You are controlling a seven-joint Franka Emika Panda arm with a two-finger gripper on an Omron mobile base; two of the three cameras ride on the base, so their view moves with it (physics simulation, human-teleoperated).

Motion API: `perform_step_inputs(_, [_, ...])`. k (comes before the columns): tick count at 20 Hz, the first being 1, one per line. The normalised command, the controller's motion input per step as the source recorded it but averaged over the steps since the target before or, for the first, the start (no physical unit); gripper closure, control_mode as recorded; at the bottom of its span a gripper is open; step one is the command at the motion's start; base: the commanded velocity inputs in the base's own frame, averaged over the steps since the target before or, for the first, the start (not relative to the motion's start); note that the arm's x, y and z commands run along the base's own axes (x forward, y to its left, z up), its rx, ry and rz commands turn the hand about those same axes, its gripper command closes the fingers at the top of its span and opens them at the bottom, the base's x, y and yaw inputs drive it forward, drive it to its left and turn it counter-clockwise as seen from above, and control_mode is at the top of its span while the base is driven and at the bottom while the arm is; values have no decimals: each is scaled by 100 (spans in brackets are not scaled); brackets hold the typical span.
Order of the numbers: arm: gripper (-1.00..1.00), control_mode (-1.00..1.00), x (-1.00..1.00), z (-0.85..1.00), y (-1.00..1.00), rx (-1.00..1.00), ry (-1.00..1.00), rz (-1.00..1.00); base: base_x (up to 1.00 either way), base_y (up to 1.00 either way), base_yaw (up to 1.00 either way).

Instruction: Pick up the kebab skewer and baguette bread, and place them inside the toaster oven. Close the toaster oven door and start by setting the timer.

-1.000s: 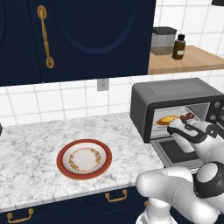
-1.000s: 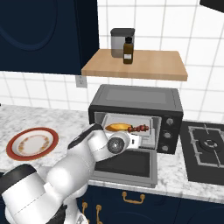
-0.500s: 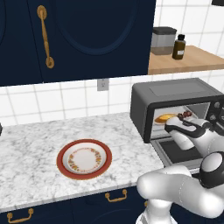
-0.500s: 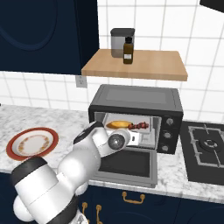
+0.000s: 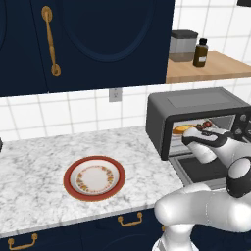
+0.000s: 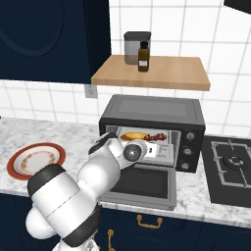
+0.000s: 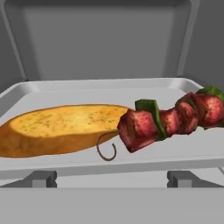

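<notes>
With golden oblong baguette bread (image 7: 61,128) and red-chunked kebab skewer (image 7: 170,119) lying inside the dark grey toaster oven (image 6: 152,130), the empty, spread pincer (image 5: 206,138) should keep pushing the tray deeper, then retreat and lift the drop-down glass door (image 6: 142,184).

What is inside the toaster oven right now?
Inside the toaster oven, a light grey tray holds the baguette bread and the kebab skewer, the skewer's looped end overlapping the bread. The bread's underside and the oven floor beneath the tray are hidden.
</notes>
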Motion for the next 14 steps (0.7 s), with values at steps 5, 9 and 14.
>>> perform_step_inputs(5, [-100,-100,31,1,0,0,0,0,0,0,0])
perform_step_inputs(9, [-100,-100,14,3,0,0,1,0,0,0,0])
perform_step_inputs(14, [-100,-100,-13,0,-5,0,1,0,0,0,0])
